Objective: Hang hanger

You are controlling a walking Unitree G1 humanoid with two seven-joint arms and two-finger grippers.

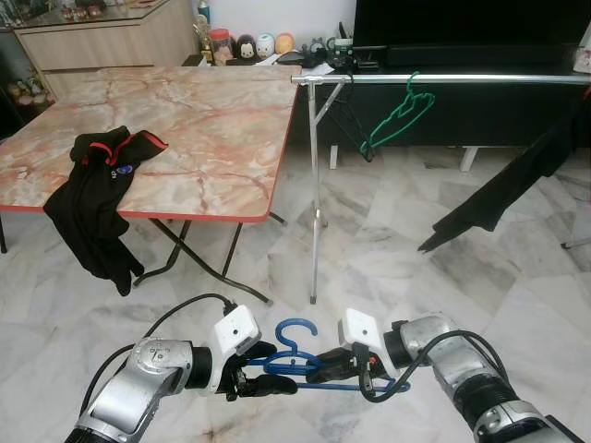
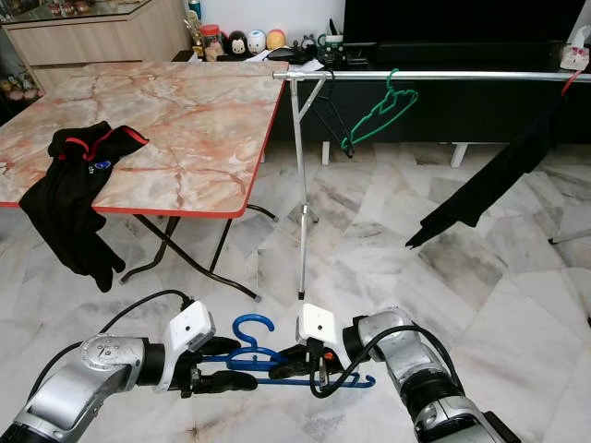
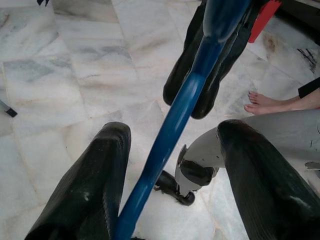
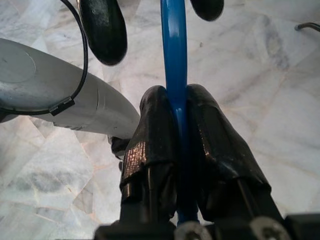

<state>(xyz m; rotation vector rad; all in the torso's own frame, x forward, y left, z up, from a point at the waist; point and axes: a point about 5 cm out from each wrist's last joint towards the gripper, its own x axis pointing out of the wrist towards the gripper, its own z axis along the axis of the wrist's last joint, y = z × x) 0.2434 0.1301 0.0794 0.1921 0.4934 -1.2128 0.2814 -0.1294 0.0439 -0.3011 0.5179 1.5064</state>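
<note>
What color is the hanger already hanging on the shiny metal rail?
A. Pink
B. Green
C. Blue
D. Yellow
B: the green hanger hooks over the metal rail, while the blue hanger is down low between the robot's two grippers.

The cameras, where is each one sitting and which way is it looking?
Left eye view: on the head, looking forward and down at the blue hanger, rail and table; both arms show.
Right eye view: beside it, same scene, shifted a little.
Left wrist view: along the open left gripper at the hanger bar, floor and a person's foot.
Right wrist view: along the right gripper, shut on the bar.
Both wrist views share the hanger, and each shows the other gripper.
</note>
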